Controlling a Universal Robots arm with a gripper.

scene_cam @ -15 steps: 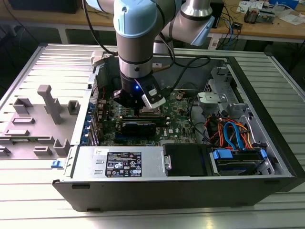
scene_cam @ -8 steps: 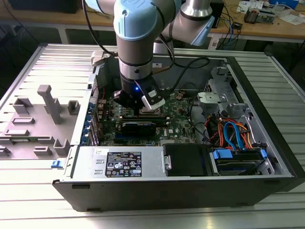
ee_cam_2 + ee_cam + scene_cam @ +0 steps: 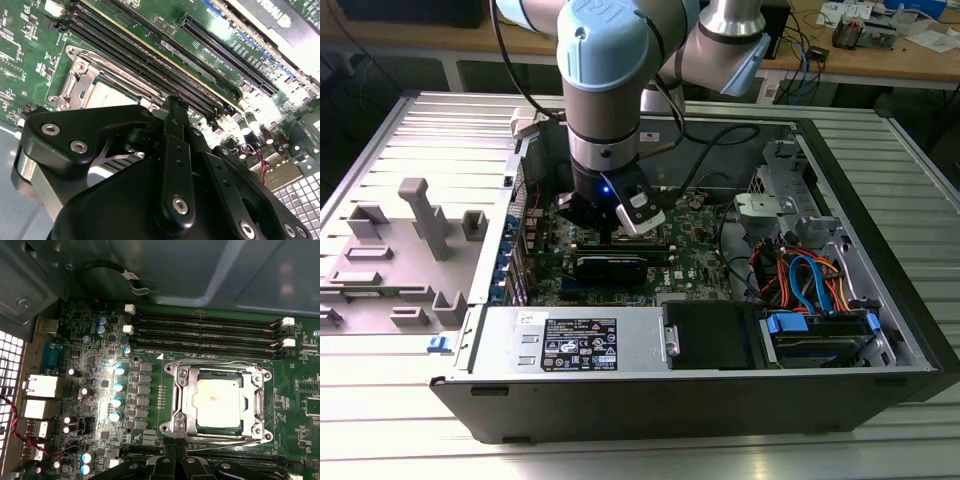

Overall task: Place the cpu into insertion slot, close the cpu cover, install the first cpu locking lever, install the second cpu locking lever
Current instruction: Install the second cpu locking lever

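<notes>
A: Exterior view first. Reaching straight down into the open computer case (image 3: 880, 330), wrist vertical, gripper (image 3: 617, 232) low over the green motherboard (image 3: 695, 265).
B: Open or closed?
A: Cannot tell from here; tips hidden against the board.
B: Inside the case?
A: Motherboard across the floor, long black graphics card (image 3: 610, 266) just in front of the gripper, bundle of blue and orange cables (image 3: 810, 280) well off toward the exterior view's right.
B: Second wrist view?
A: Looking along the black fingers (image 3: 175, 150), drawn together, tips touching or nearly so, gripping nothing visible. Just past the tips, the insertion slot (image 3: 75, 82) with the cpu (image 3: 110, 95) seated inside, dull silver top showing. Long black memory slots (image 3: 150, 65) running alongside.
B: And the first wrist view?
A: Fingertips (image 3: 172, 465) poking in, right at the near edge of the insertion slot (image 3: 260, 432). Cpu (image 3: 217, 399) lying flat in the middle, pale grey square. Cpu cover (image 3: 182, 400) down around it, silver frame with the chip showing through its window. Thin wire levers (image 3: 220, 363) lying along the frame edges.
</notes>
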